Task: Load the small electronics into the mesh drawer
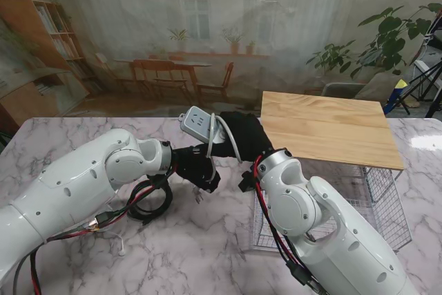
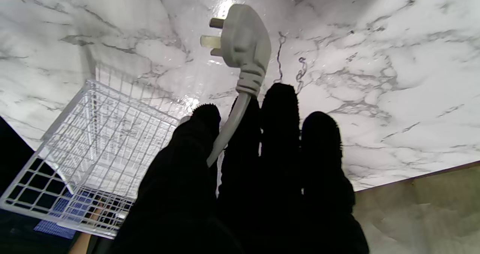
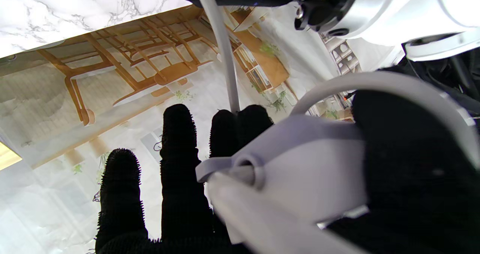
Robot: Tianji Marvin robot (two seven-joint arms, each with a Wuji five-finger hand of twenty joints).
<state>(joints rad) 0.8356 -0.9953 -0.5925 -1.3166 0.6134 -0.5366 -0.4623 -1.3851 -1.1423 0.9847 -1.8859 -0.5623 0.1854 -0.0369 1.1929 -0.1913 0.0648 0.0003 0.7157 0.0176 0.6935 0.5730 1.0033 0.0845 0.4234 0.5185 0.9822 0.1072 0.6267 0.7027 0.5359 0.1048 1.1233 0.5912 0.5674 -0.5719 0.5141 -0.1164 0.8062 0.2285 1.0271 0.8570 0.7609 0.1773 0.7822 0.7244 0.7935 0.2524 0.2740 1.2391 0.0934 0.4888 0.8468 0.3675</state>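
While the power strip is carried between both hands, the scene is set out from largest thing to smallest.

Table: a marble table point(image 1: 173, 253) is seen under both arms, with a wooden board point(image 1: 324, 128) resting over the far part of the drawer.

Drawer: the mesh drawer point(image 1: 383, 202) is pulled out on the right, nearer to me than the board, and its open part is partly hidden by the right arm.

Step in hand: the strip is judged to be on its way to the drawer, not yet over it.

How it is best done: the strip and cable should be moved together to the right, cleared of the board's edge, and lowered only once the trailing plug is over the mesh, so nothing is left hanging outside.

Right hand: the right hand point(image 1: 242, 136) is closed on the power strip point(image 1: 197, 124), held off the table, left of the board.

Left hand: the left hand point(image 2: 243, 164) is nearly closed, with the cable point(image 2: 228, 128) pinched between its fingers.

Plug: the plug point(image 2: 243, 36) hangs beyond the fingertips, above the marble and beside the drawer.
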